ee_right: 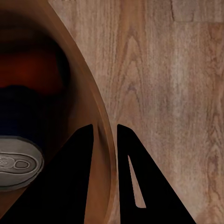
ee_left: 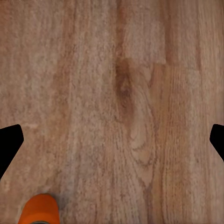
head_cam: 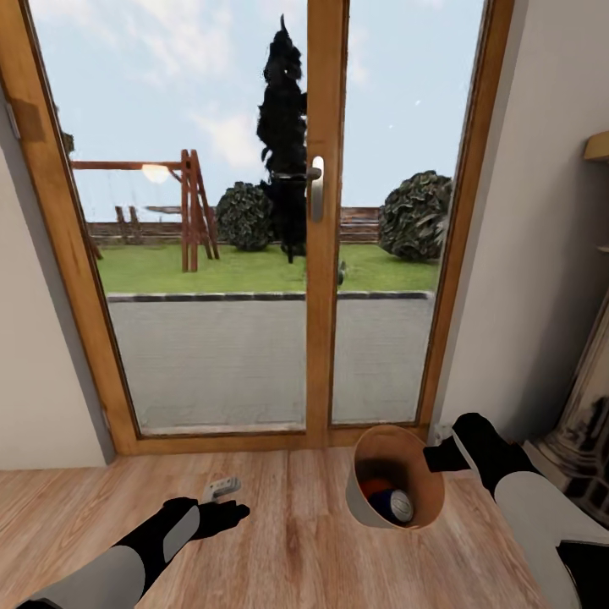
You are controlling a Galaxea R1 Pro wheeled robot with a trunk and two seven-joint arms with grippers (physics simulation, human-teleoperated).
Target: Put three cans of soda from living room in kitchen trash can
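Observation:
The trash can (head_cam: 365, 506) is held up off the wood floor in front of the door, and I see its tan inside. My right gripper (head_cam: 438, 458) is shut on its rim (ee_right: 103, 116), one finger inside the wall and one outside. Two soda cans lie inside: an orange-red one (head_cam: 375, 488) and one with a silver lid (head_cam: 399, 506) (ee_right: 14, 163). A third soda can (head_cam: 222, 487) lies on the floor on the near side of my left gripper (head_cam: 227, 512); its orange end (ee_left: 40, 212) shows in the left wrist view. The left gripper (ee_left: 112, 140) hangs open above bare floor.
A glass patio door in a wooden frame (head_cam: 326, 254) is right ahead, with a garden outside. Pale walls close in on both sides. A pale ornate stand (head_cam: 584, 431) is at the right, with a shelf edge (head_cam: 597, 145) above it.

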